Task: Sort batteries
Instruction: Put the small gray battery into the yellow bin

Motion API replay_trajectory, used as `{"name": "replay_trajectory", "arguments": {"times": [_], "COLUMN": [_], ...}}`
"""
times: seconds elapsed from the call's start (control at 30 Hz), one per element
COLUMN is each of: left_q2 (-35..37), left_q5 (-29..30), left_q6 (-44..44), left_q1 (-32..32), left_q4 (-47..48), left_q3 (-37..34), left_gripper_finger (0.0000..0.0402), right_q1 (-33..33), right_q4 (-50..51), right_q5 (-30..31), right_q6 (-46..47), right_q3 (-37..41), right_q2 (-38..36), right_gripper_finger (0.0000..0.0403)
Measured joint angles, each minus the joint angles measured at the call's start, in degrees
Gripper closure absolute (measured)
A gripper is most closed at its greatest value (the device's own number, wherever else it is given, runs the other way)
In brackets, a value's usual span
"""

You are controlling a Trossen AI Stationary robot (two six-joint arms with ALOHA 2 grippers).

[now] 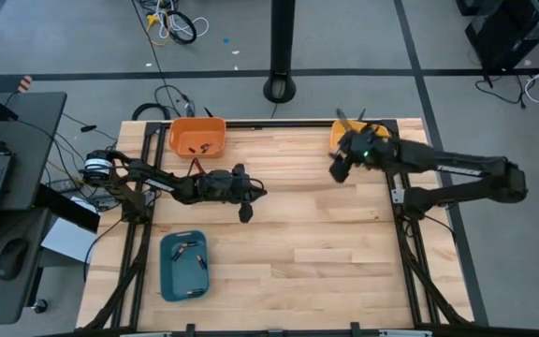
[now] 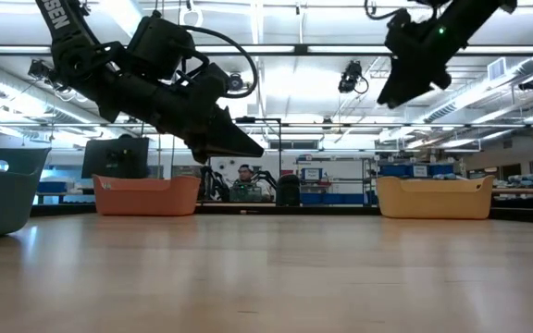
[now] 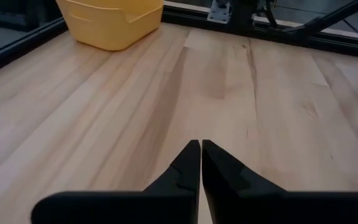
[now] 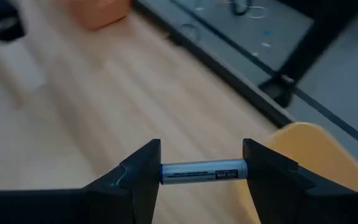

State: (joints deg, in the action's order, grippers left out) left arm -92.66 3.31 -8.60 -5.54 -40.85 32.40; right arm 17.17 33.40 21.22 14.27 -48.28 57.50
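My right gripper (image 4: pixel 201 169) hangs high over the table's far right and is shut on a silvery-blue cylindrical battery (image 4: pixel 201 171). It is next to the yellow tray (image 4: pixel 316 155), which my right arm partly covers in the high view. My left gripper (image 3: pixel 201 146) is shut on nothing and hovers above the bare wood near the table's middle (image 1: pixel 258 192). A few batteries lie in the orange tray (image 1: pixel 197 137) at the far left. Others (image 1: pixel 187 251) lie in the blue tray (image 1: pixel 183 267) at the near left. My right gripper holds the battery endwise: one finger (image 4: pixel 143 171) sits on one end and the other finger on the opposite end (image 4: pixel 242 168). The battery spans the gap between them. The fingers slant downward, and the battery lies level, lifted well clear of the table.
A black frame rail (image 1: pixel 279 122) runs along the table's far edge, and more rails run down both sides. A wide stretch of bare wood (image 1: pixel 316 253) lies between the trays. Beyond the table, a person sits far off in the room (image 2: pixel 243 180).
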Motion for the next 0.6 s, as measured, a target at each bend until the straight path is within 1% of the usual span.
{"name": "replay_trajectory", "arguments": {"times": [0.1, 0.23, 0.37, 0.6], "left_q2": [0.0, 0.0, 0.0, 0.0], "left_q5": [0.18, 0.22, 0.25, 0.94], "left_q6": [0.48, 0.45, -0.9, -0.55], "left_q1": [0.0, 0.0, 0.28, 1.14], "left_q4": [-0.02, -0.04, -0.02, -0.04], "left_q3": [0.0, 0.02, 0.02, 0.02], "left_gripper_finger": [0.0378, 0.0378, 0.0378, 0.0378], "right_q1": [4.02, 9.52, 13.81, 19.36], "right_q4": [2.65, 5.95, 8.76, 9.27], "right_q5": [0.17, 0.19, 0.18, 0.03], "right_q6": [0.78, 0.73, 0.76, 2.11], "right_q3": [-2.34, -2.68, -2.63, -2.62], "right_q2": [-1.0, -0.73, 1.46, 6.56], "right_gripper_finger": [0.0195, 0.0194, 0.0194, 0.0193]}}
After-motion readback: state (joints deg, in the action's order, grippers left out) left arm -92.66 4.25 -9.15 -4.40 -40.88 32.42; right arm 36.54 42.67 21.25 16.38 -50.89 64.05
